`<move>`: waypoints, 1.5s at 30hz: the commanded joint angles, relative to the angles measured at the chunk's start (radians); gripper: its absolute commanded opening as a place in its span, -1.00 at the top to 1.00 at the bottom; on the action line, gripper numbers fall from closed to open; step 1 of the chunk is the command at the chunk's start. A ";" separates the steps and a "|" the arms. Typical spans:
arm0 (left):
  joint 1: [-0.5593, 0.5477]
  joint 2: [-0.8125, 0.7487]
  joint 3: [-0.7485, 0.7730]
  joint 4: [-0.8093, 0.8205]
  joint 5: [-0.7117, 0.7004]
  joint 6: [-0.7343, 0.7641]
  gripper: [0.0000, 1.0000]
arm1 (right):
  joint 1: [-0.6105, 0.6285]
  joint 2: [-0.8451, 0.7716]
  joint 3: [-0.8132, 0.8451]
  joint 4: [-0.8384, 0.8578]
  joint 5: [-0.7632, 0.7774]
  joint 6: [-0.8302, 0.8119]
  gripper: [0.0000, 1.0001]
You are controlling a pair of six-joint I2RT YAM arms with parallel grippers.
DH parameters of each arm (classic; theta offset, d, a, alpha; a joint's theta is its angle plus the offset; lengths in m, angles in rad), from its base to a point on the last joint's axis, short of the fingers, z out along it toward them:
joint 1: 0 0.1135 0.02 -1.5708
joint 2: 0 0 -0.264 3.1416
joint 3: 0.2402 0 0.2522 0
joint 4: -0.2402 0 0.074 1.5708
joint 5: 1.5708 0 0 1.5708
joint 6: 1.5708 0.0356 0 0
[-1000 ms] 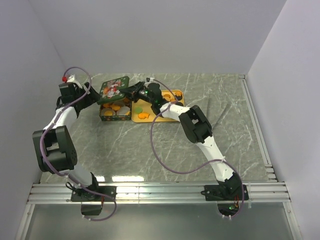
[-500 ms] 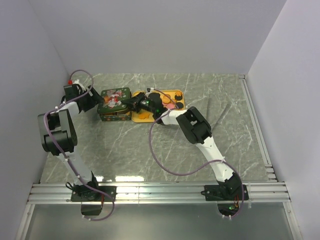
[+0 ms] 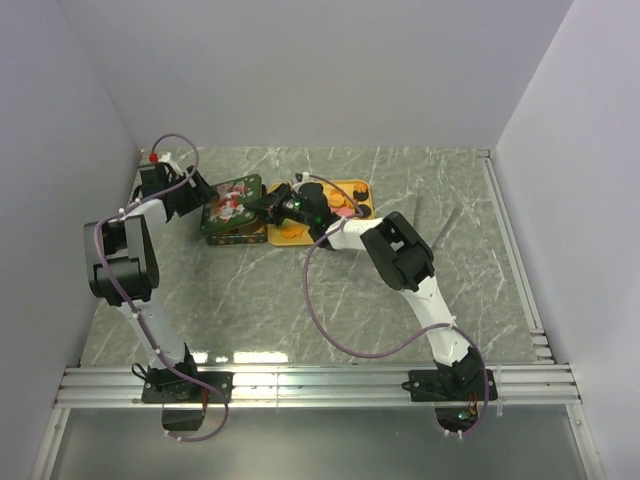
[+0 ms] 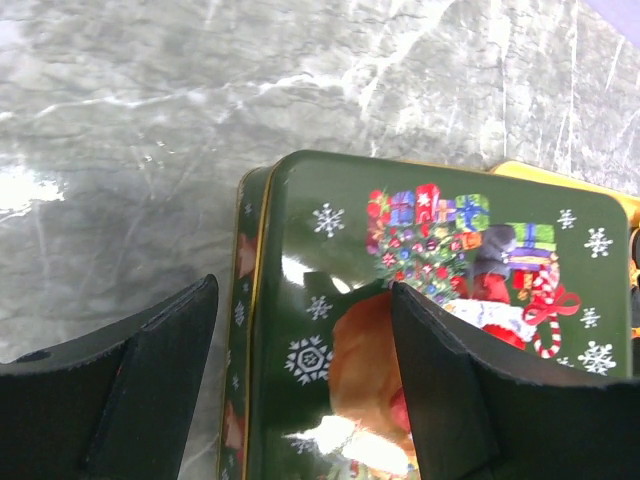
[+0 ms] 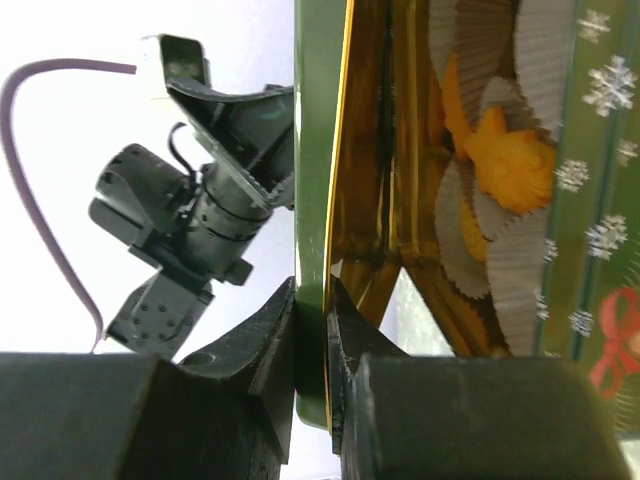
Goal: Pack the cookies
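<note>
The green Christmas tin lid (image 3: 230,198) lies almost flat over the green tin (image 3: 222,234). My right gripper (image 3: 268,207) is shut on the lid's right rim (image 5: 311,200). Under the lid, the right wrist view shows an orange fish-shaped cookie (image 5: 512,160) among white paper cups inside the tin. My left gripper (image 3: 196,194) is open and empty, and its fingers (image 4: 150,400) straddle the lid's left edge (image 4: 300,250) without touching it. More orange and dark cookies (image 3: 340,200) lie on the yellow tray (image 3: 362,212) right of the tin.
The tin stands at the back left of the grey marble table (image 3: 300,290). The yellow tray touches its right side. White walls close in the left, back and right. A metal rail (image 3: 320,380) runs along the near edge.
The lid has come down from a tilt over the open tin to lie almost flat on it. The left gripper has moved right, up to the tin's left edge.
</note>
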 commanded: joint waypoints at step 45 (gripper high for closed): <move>-0.112 -0.001 -0.052 -0.069 0.022 0.006 -0.35 | -0.079 -0.275 -0.256 -0.380 0.063 -0.215 -0.49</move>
